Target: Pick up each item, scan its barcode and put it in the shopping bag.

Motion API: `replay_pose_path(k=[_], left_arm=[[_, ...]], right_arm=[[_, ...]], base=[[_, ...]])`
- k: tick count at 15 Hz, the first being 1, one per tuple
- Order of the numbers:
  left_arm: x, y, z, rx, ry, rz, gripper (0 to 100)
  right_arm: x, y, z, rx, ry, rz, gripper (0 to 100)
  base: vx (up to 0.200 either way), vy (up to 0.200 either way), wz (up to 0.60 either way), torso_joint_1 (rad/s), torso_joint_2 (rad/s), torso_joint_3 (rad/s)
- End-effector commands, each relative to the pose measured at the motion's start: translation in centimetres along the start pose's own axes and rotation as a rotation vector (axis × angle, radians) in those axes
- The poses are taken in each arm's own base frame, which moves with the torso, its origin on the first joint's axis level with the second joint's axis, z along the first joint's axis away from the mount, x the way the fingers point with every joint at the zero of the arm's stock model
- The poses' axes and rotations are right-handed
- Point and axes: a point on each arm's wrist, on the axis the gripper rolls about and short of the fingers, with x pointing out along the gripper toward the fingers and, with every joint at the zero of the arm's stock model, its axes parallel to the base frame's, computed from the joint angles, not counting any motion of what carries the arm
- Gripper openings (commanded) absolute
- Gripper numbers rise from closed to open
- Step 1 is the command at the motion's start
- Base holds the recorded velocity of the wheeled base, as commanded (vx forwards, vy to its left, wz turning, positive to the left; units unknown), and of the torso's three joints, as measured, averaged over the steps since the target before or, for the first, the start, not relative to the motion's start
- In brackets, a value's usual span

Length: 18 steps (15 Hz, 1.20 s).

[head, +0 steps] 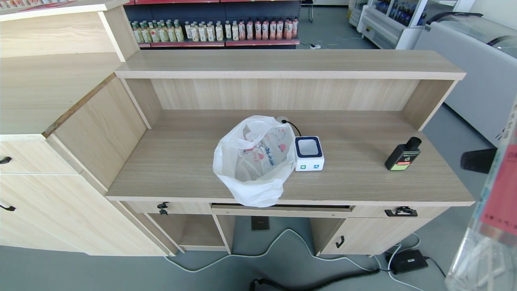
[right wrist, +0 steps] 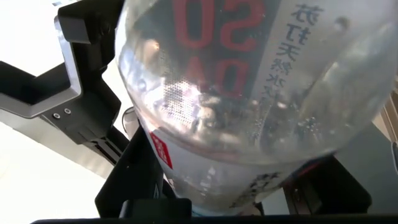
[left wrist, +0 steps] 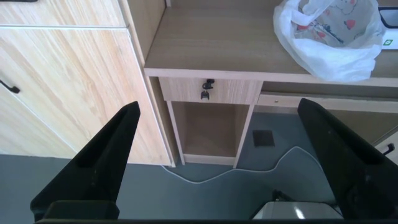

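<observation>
The right gripper (right wrist: 205, 134) is clamped round a clear plastic bottle (head: 490, 226) with a red printed label, held off the wooden counter's (head: 181, 161) 4 o'clock corner. The left gripper (left wrist: 217, 162) hangs splayed and empty, low toward its 7 o'clock. On the counter the white shopping bag (head: 252, 161) gapes at centre, with the scanner (head: 309, 152) just beside it at 3 o'clock, a green-and-red-labelled dark bottle (head: 402, 154) farther that way, and drink shelves (head: 214, 30) at 12 o'clock.

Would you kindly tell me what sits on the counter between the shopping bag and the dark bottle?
In the head view, the scanner stands beside the shopping bag; onward to the dark bottle, the counter is bare.
</observation>
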Motion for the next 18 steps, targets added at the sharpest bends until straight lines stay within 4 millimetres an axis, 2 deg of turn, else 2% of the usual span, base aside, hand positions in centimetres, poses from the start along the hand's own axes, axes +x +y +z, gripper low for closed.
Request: replay_pose_path(k=[1, 12, 14, 15, 16, 17, 18], left_arm=[[0.0, 0.0, 0.0, 0.000, 0.000, 0.000, 100], [0.0, 0.0, 0.0, 0.000, 0.000, 0.002, 100], [0.0, 0.0, 0.0, 0.000, 0.000, 0.000, 100], [0.0, 0.0, 0.0, 0.000, 0.000, 0.002, 100], [0.0, 0.0, 0.0, 0.000, 0.000, 0.000, 100], [0.0, 0.0, 0.0, 0.000, 0.000, 0.000, 100], [0.0, 0.0, 0.0, 0.000, 0.000, 0.000, 100]], right_arm=[[-0.1, 0.0, 0.0, -0.002, -0.002, -0.008, 0], [-0.1, -0.4, 0.0, -0.001, -0.005, -0.019, 0], [-0.7, -1.3, 0.0, -0.010, -0.019, -0.070, 0], [-2.5, -4.6, -0.4, -0.126, -0.045, -0.252, 0], [-3.9, -6.7, -1.2, -0.212, -0.041, -0.377, 0], [-5.7, -8.2, -2.0, -0.288, -0.023, -0.493, 0], [-7.0, -8.7, -2.3, -0.339, -0.005, -0.560, 0]], base=[[0.000, 0.000, 0.00, 0.000, 0.00, 0.000], [0.000, 0.000, 0.00, 0.000, 0.00, 0.000], [0.000, 0.000, 0.00, 0.000, 0.00, 0.000], [0.000, 0.000, 0.00, 0.000, 0.00, 0.000], [0.000, 0.000, 0.00, 0.000, 0.00, 0.000], [0.000, 0.000, 0.00, 0.000, 0.00, 0.000], [0.000, 0.000, 0.00, 0.000, 0.00, 0.000]])
